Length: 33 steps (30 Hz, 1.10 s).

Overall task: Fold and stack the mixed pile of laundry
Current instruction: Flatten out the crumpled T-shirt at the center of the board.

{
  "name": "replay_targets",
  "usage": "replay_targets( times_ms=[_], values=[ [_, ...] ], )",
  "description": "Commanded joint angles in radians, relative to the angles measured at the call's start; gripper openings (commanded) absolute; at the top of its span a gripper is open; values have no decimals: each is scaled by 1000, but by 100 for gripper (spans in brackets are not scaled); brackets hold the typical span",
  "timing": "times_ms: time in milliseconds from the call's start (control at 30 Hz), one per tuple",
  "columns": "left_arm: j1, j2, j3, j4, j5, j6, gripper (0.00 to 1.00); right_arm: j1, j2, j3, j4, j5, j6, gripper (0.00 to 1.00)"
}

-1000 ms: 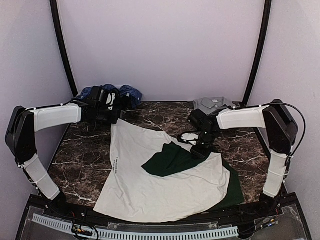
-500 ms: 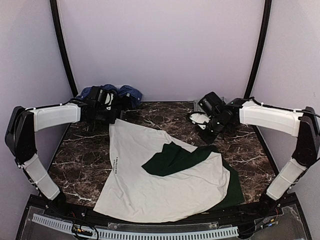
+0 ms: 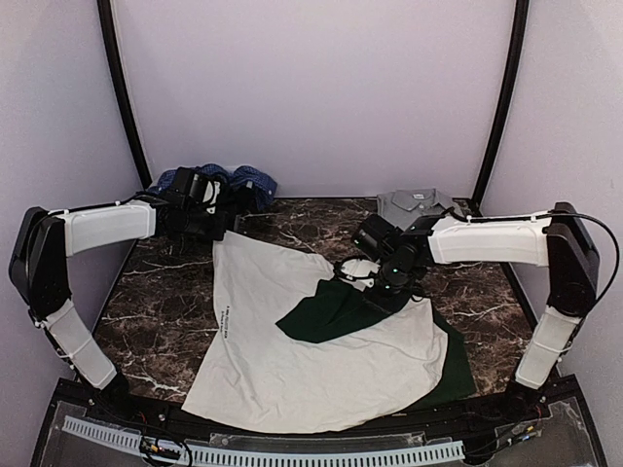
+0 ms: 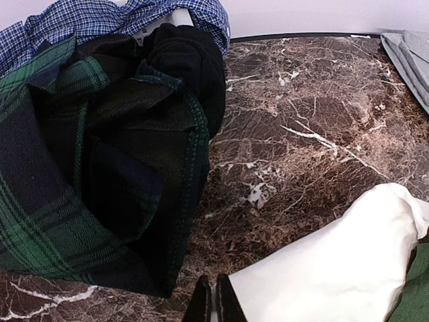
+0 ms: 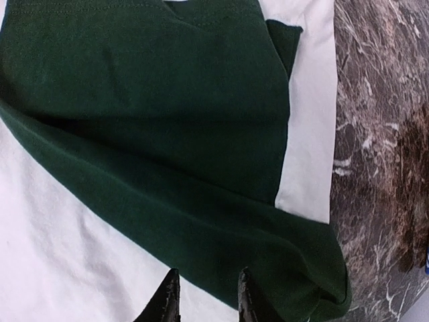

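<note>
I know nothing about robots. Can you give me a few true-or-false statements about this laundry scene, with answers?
1. The white tee lies spread on the marble table. True.
2. The right claw is open over the green sleeve. True.
3. The tartan shirt lies folded mid-table. False: it is bunched at the far left corner by the blue checked shirt.
4. The left claw is wide open. False: it is shut, beside the tee's corner.

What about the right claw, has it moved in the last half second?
Yes. The right gripper shifted a short way, now over the green sleeve.
</note>
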Motion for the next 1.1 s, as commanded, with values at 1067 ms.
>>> replay_targets(
  times_ms=[1067],
  values=[
    [8,-19,10,10,39,0,0,14,147,62,41,2,-202,28]
  ],
)
